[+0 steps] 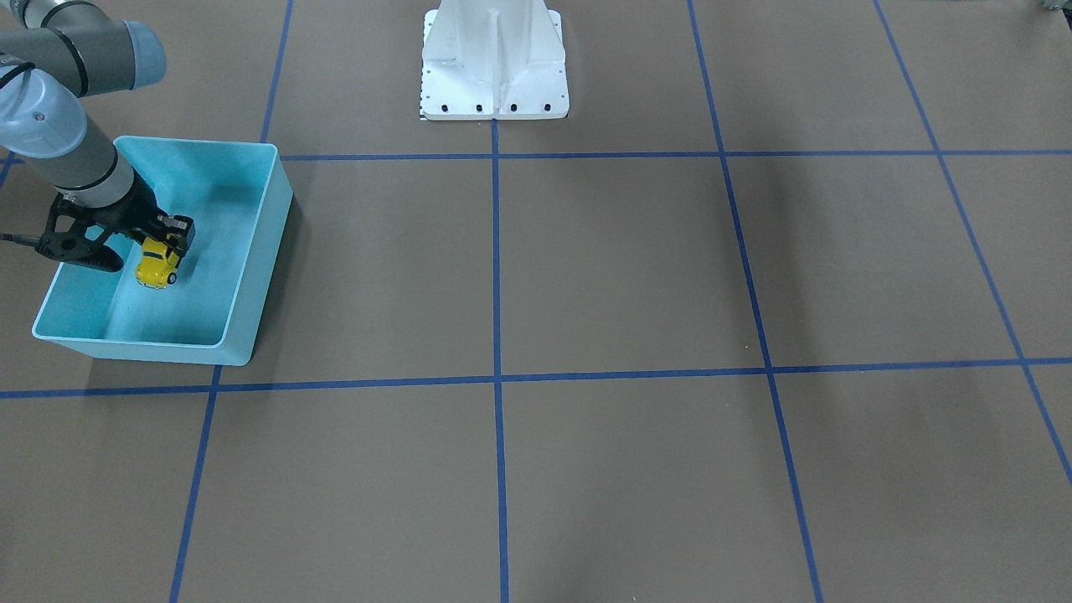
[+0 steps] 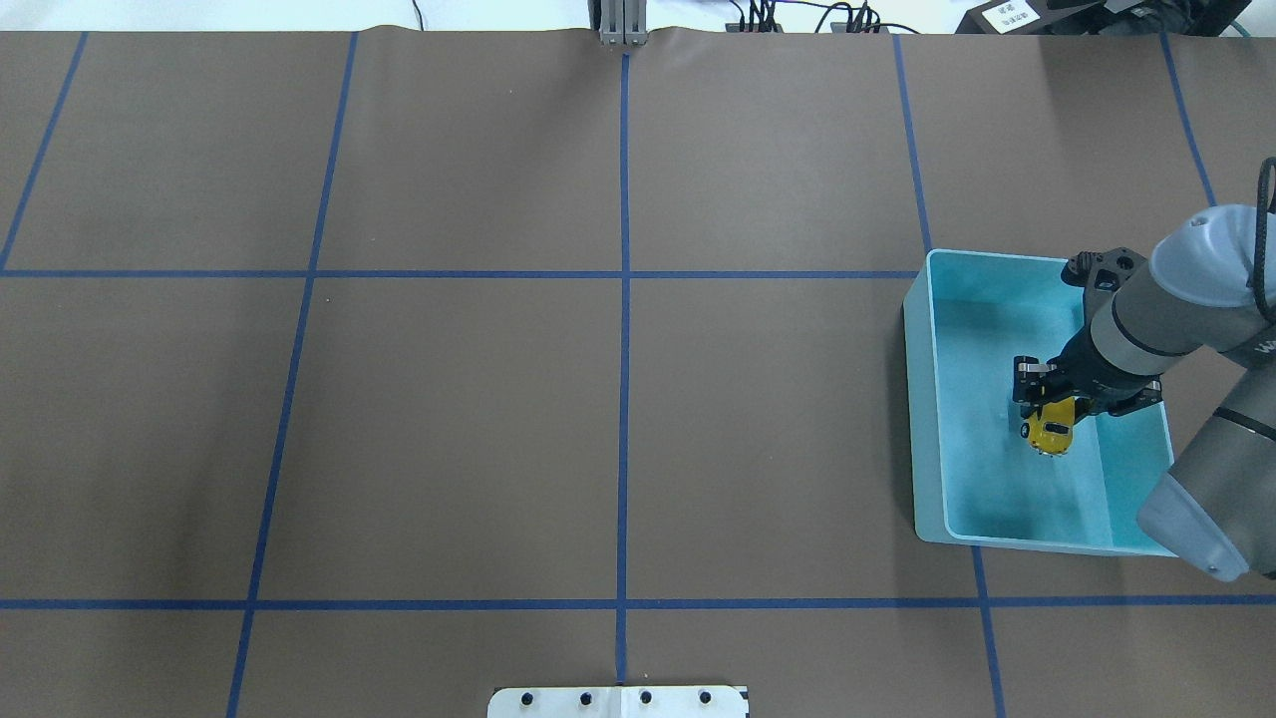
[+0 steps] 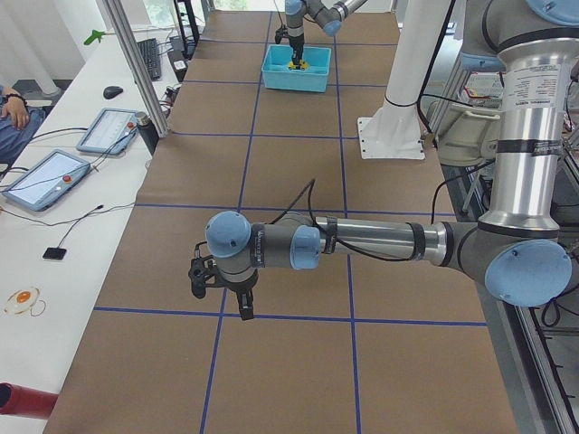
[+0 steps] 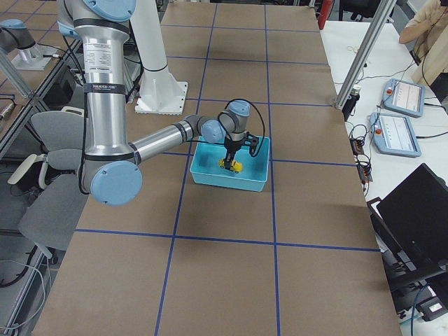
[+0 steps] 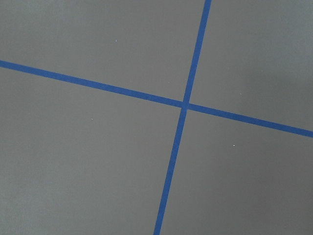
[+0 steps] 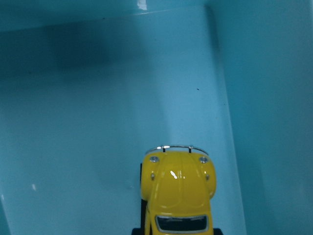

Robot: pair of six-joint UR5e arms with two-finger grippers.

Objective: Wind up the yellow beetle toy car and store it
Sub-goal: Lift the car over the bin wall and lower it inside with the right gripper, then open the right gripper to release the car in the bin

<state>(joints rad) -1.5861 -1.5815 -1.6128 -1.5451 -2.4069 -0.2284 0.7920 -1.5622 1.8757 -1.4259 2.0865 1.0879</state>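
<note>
Two arms, one working: the right arm (image 2: 1156, 314) reaches into the light blue bin (image 1: 266, 251), its jaws clamped on the rear of the yellow beetle toy car (image 6: 178, 193), nose tipped toward the bin floor and held low, likely so release drops it gently; storing looks nearly done. The left arm (image 3: 362, 240) hangs over the desk (image 5: 98, 161), well apart, seemingly parked out of the way; whether its jaws are apart or together I cannot tell.

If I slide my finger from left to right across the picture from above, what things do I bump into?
white base plate → light blue bin, its left wall first → yellow beetle toy car → right arm's grey joint
</note>
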